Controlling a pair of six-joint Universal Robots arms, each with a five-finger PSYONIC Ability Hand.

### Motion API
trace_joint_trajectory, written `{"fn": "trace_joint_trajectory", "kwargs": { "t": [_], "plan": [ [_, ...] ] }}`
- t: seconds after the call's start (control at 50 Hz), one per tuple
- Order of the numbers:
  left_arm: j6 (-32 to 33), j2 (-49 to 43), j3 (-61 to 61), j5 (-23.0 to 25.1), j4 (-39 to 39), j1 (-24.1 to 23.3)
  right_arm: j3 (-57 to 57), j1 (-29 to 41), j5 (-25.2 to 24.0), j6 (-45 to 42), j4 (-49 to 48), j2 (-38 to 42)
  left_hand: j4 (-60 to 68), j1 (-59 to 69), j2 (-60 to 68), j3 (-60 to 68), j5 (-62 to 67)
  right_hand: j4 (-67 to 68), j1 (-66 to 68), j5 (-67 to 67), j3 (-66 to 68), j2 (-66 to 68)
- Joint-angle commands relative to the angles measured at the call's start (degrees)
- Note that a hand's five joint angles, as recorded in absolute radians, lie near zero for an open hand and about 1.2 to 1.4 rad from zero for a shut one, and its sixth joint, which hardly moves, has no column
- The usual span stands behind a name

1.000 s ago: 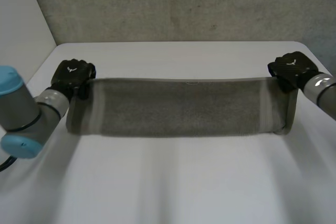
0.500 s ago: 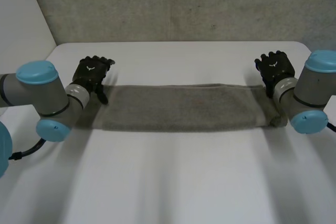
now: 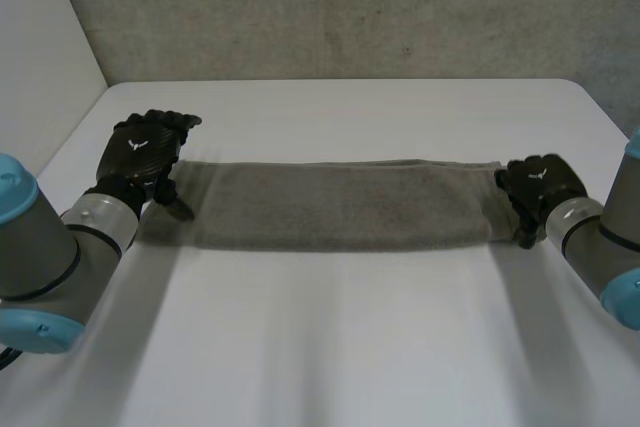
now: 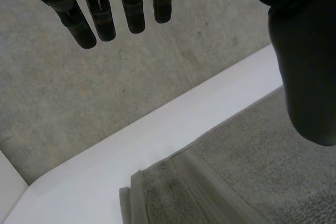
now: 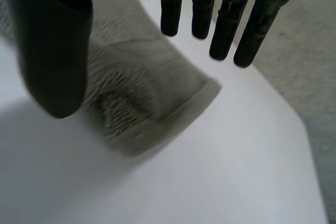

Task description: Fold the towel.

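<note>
Arms reach in from the two near corners over the white table (image 3: 330, 347) — the left arm (image 3: 45, 257) bent, its grey wrist pointing toward the far side, the right arm (image 3: 600, 247) angled inward from the table's right edge; each ends at one end of the towel (image 3: 340, 205), which lies flat across the middle of the table as a long, narrow grey-brown strip running left to right between the hands; the right hand (image 3: 535, 189) sits at the strip's right end, back upward, and its wrist view shows its fingers (image 5: 226, 22) straight and spread, the thumb (image 5: 52, 51) held well apart, the towel's rumpled, doubled end lying on the table beneath the gap and not pinched; the left hand (image 3: 143, 150), a little farther off, is at the strip's left end, back upward, fingers pointing toward the far edge and thumb reaching down beside the towel's corner; its wrist view shows fingers (image 4: 102, 17) straight and the thumb (image 4: 304, 66) wide of them — nothing between, the hemmed end of the towel flat below; whether either hand touches the cloth cannot be told; beyond the towel the table runs on to its far edge, and behind it stands a grey concrete wall (image 3: 350, 7).
</note>
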Motion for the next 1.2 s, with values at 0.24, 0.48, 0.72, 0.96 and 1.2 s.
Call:
{"fn": "trace_joint_trajectory", "kwargs": {
  "t": [0.24, 0.48, 0.72, 0.96, 1.2],
  "plan": [
    [-1.8, 0.1, -1.9, 0.1, 3.0, 0.6, -2.7, -4.0, -4.2, 0.1, -7.6, 8.2, -5.1, -5.2, -4.9, -3.7, -12.3, 55.8, 55.9, 55.3, 55.8, 56.0],
    [-1.8, 0.0, -2.0, 0.0, 3.1, 0.4, -4.1, -13.8, -2.0, -2.1, -5.6, 4.0, -5.1, -5.2, -4.9, -3.7, -12.3, 55.9, 56.1, 55.4, 55.9, 56.1],
    [-1.8, 0.0, -2.0, 0.0, 3.1, 0.0, -14.3, -10.5, -2.6, -15.7, -3.4, -1.2, -5.1, -5.2, -4.9, -3.7, -12.3, 55.9, 56.1, 55.4, 55.9, 56.1],
    [-1.8, 0.1, -2.0, 0.0, 3.0, -0.2, -22.4, 18.8, -5.0, -16.5, -7.5, 4.8, -5.1, -5.2, -4.9, -3.7, -12.3, 55.9, 56.1, 55.4, 55.9, 56.1],
    [-1.7, 0.1, -2.6, 0.3, 3.1, -0.2, -21.7, 34.5, -2.5, -20.2, -9.3, 17.7, -5.1, -5.2, -4.9, -3.7, -12.3, 6.7, 6.8, 6.2, 6.6, 6.9]
  ]
}}
